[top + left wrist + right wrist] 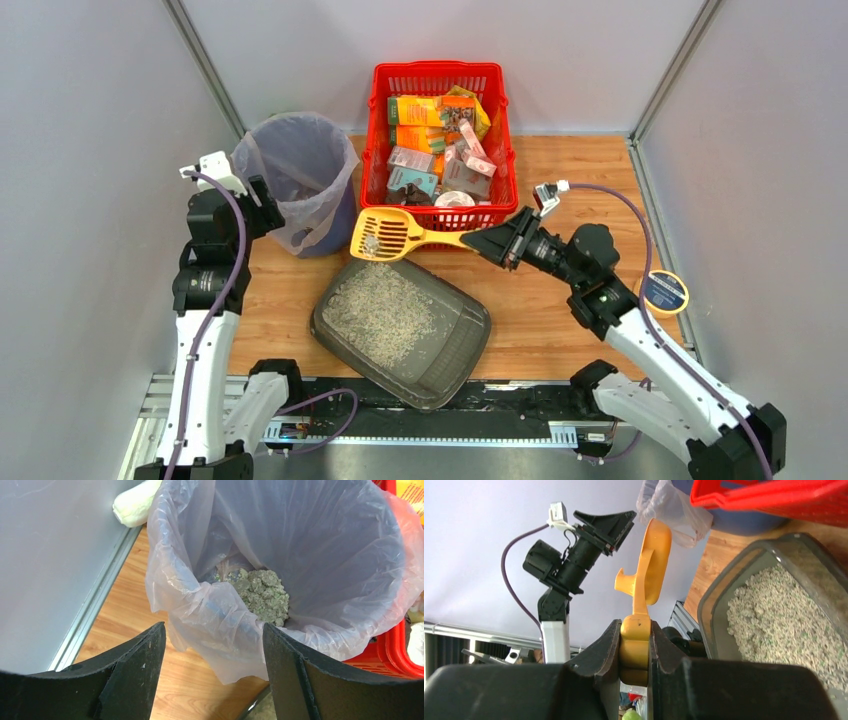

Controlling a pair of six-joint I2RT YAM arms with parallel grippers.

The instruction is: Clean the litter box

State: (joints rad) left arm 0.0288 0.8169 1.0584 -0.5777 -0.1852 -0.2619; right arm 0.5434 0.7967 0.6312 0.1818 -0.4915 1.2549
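Note:
The litter box (455, 365), a dark grey tray of pale gravelly litter (385, 310), lies askew near the table's front edge; its wall (719, 595) also shows in the right wrist view. My right gripper (492, 243) (635, 630) is shut on the handle of a yellow slotted scoop (385, 233) (651, 565). The scoop hangs over the box's far corner with a clump of litter in it. My left gripper (262, 205) (214, 630) is open and holds nothing, just in front of the bag-lined bin (295, 180) (300, 555). Grey-green clumps (262, 592) lie in the bin.
A red mesh basket (440, 75) full of packets stands at the back, touching the bin's right side. A yellow-rimmed round tin or roll (663, 292) lies at the right edge. Grey walls close in both sides and the back.

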